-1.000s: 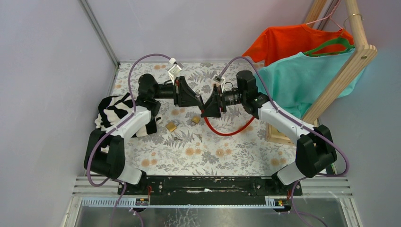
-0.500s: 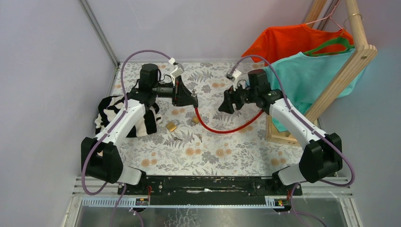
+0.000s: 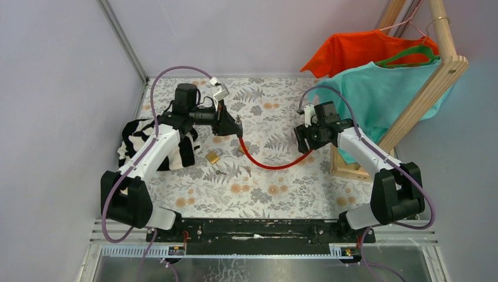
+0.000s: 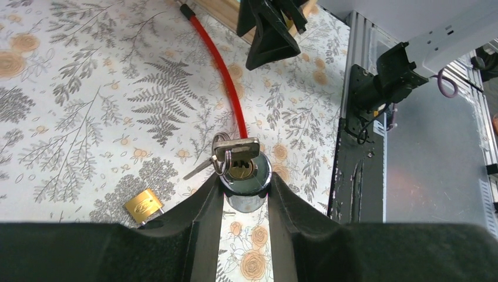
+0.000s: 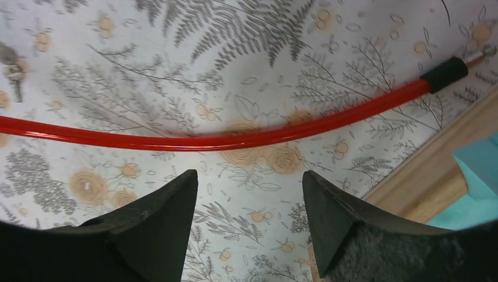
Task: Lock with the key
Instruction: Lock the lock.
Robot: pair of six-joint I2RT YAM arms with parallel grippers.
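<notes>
Floral tablecloth [image 3: 264, 194], lilac walls [image 3: 235, 35], left end effector [image 4: 245, 191] pinching lock cylinder [image 4: 244, 174], right end effector [image 5: 248, 182] spread

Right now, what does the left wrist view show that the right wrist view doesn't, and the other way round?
Only the left wrist view: the left gripper shut on the cable lock's cylinder, a key seated in its keyhole with a spare on its ring, and a brass padlock.
Only the right wrist view: a loose key at the left edge, and teal cloth at the right.
Both: the right gripper open and empty, the red cable, its black-capped end and the floral table cover.
</notes>
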